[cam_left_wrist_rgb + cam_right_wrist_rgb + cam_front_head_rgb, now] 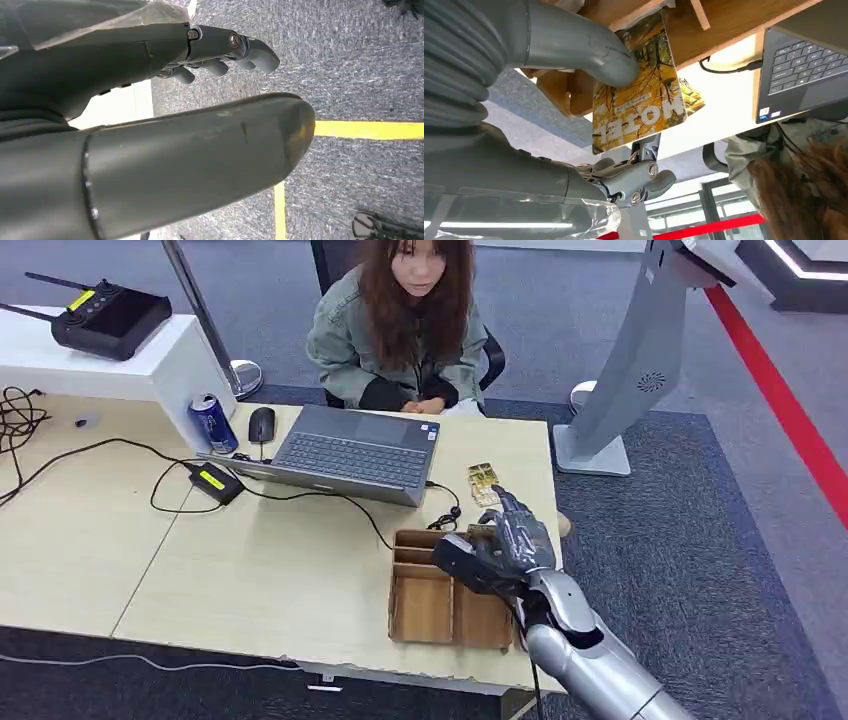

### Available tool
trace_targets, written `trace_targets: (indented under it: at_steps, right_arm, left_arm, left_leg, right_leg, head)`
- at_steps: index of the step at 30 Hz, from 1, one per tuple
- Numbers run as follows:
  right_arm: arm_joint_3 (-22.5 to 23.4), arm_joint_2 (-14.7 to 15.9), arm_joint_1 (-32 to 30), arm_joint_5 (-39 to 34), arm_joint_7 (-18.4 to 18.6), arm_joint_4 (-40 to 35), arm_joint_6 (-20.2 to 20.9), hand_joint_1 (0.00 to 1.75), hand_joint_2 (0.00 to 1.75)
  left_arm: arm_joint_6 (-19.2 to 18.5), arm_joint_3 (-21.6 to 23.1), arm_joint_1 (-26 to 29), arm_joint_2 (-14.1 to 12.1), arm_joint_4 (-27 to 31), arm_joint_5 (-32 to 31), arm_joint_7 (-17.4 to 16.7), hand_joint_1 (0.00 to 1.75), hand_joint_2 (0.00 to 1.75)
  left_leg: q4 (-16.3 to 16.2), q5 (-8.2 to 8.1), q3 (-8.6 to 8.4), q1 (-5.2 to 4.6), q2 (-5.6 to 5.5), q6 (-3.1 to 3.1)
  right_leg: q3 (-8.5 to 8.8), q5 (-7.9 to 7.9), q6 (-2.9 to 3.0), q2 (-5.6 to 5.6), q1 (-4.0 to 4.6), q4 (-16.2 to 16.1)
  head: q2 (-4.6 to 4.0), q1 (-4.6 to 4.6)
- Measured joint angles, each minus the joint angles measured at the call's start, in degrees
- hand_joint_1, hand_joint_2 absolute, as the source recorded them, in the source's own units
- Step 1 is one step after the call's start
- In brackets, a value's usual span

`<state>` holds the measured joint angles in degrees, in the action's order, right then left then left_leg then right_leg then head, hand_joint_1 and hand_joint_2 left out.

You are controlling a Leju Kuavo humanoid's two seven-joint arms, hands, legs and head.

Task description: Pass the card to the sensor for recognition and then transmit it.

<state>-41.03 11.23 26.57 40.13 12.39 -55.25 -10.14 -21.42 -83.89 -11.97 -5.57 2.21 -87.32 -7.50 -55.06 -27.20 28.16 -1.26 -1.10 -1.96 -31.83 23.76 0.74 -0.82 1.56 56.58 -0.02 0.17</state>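
My right hand point(505, 540) hovers over the far end of a wooden compartment tray point(425, 608) near the table's right edge. In the right wrist view that hand point(514, 150) pinches a yellow leaf-patterned card point(639, 95) between its thumb point(584, 47) and its fingers point(644, 177), with the tray point(724, 20) just behind. Two more yellow patterned pieces point(484, 483) lie flat on the table beyond the hand. My left hand point(175, 160) hangs over grey carpet, its fingers apart and holding nothing.
An open grey laptop point(350, 450) stands mid-table, with its cable running toward the tray. A person point(400, 330) sits behind it. A mouse point(261, 423), a blue can point(213, 425) and a power adaptor point(213, 481) lie to the left. A grey kiosk stand point(630, 370) rises at right.
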Motion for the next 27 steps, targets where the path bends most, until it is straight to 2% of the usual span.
trace_targets:
  at_steps: [8,11,15,17,19,20,21,27]
  right_arm:
    - [0.0,-0.3,0.2,-0.8,-0.6,0.7,-0.6,1.36,1.75]
    - [0.0,-0.3,0.2,-0.8,-0.8,0.8,-0.8,0.86,1.75]
    - [0.0,-0.5,0.5,-1.0,-1.0,1.2,-1.3,0.38,1.75]
    - [0.0,-0.5,0.8,-1.3,-1.1,1.3,-1.6,0.3,1.75]
    - [0.0,-0.5,1.1,-1.5,-1.2,1.4,-1.9,0.1,1.75]
    - [0.0,-0.5,1.1,-1.5,-1.2,1.4,-1.9,0.1,1.75]
    - [0.0,-0.5,1.2,-1.5,-1.2,1.4,-2.1,0.0,1.75]
    - [0.6,-0.7,1.8,-2.1,-1.4,1.6,-2.3,0.0,1.75]
  left_arm:
    - [0.0,0.0,0.0,0.0,0.0,0.0,0.1,0.0,0.0]
    - [0.0,0.1,0.0,0.1,0.0,0.0,0.1,0.0,0.0]
    - [0.0,0.1,0.0,0.1,0.0,0.0,0.1,0.0,0.0]
    - [0.0,0.1,0.0,0.1,0.0,0.0,0.1,0.0,0.0]
    - [0.0,0.2,0.0,0.1,0.0,0.0,0.1,0.0,0.0]
    - [0.0,0.2,0.0,0.1,0.0,0.0,0.1,0.0,0.0]
    - [0.0,0.4,0.0,0.1,0.0,0.0,0.1,0.0,0.0]
    - [0.0,1.0,0.0,0.1,0.0,0.0,0.1,0.0,0.0]
  left_leg:
    - [0.0,0.0,0.02,0.0,0.0,0.0]
    - [0.0,0.0,0.02,0.0,0.0,0.0]
    - [0.0,0.0,0.02,0.0,0.0,0.0]
    - [0.0,0.0,0.01,0.0,0.0,0.0]
    - [0.0,0.0,0.0,0.0,0.0,0.0]
    - [0.0,0.0,0.01,0.0,0.0,0.0]
    - [0.0,0.0,0.0,0.0,0.0,0.0]
    - [0.0,0.0,-0.01,0.0,0.0,0.0]
  right_leg:
    - [-0.01,0.0,0.0,0.0,0.0,0.0]
    - [-0.02,0.0,0.0,0.0,0.0,0.0]
    - [-0.02,0.0,0.0,0.0,0.0,0.0]
    - [-0.02,0.0,0.0,0.0,0.0,0.0]
    - [-0.02,0.0,0.0,0.0,0.0,0.0]
    - [-0.02,0.0,0.0,0.0,0.0,0.0]
    - [-0.02,0.0,0.0,0.0,0.0,0.0]
    - [-0.01,0.0,0.0,0.0,0.0,0.0]
  head:
    - [0.0,0.0]
    - [0.0,0.0]
    - [0.0,0.0]
    - [0.0,0.0]
    - [0.0,0.0]
    - [0.0,0.0]
    - [0.0,0.0]
    - [0.0,0.0]
